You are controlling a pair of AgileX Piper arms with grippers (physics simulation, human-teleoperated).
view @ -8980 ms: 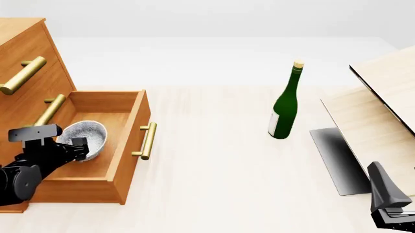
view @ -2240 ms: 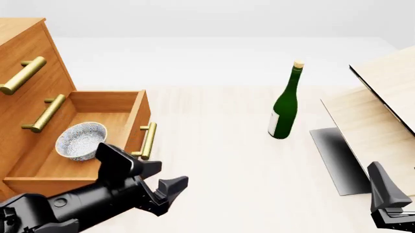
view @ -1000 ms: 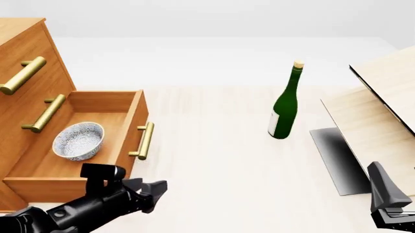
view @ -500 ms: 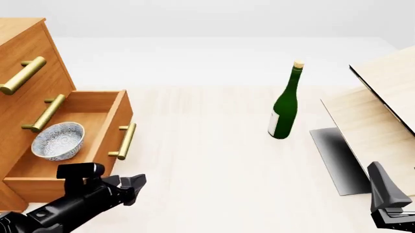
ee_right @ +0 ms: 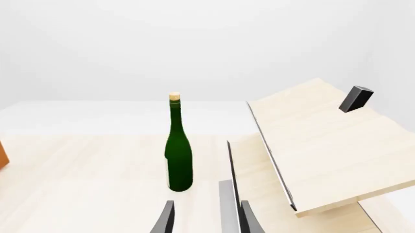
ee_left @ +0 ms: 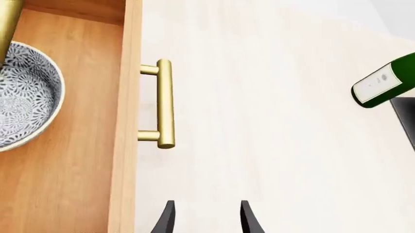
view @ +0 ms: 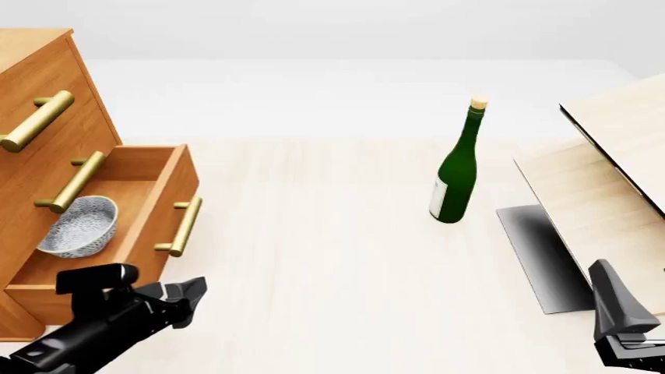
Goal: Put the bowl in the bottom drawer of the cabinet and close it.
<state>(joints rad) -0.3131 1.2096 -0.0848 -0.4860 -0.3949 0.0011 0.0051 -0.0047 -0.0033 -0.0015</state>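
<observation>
The speckled white-grey bowl (view: pixel 78 227) (ee_left: pixel 23 104) lies inside the bottom drawer (view: pixel 146 210) (ee_left: pixel 126 145) of the orange-brown cabinet (view: pixel 42 101). The drawer stands partly open, and its short brass handle (view: pixel 179 227) (ee_left: pixel 164 104) faces the table. My left gripper (view: pixel 190 302) (ee_left: pixel 206 221) is open and empty, low at the near end of the drawer front, just short of the handle. At the bottom right corner, my right gripper (view: pixel 621 331) (ee_right: pixel 206 221) is open, holds nothing and points toward the green bottle (ee_right: pixel 178 155).
The green bottle (view: pixel 455 167) (ee_left: pixel 386 87) stands upright at mid-table. Pale wood panels (view: pixel 603 179) (ee_right: pixel 318 141) lean at the right, with a dark plate (view: pixel 540 257) beneath them. A small black block (ee_right: pixel 356 98) sits on the upper panel.
The bottom drawer has slid further into the cabinet, carrying the bowl left with it. My left gripper has moved left along with the drawer front. The right arm has not moved.
</observation>
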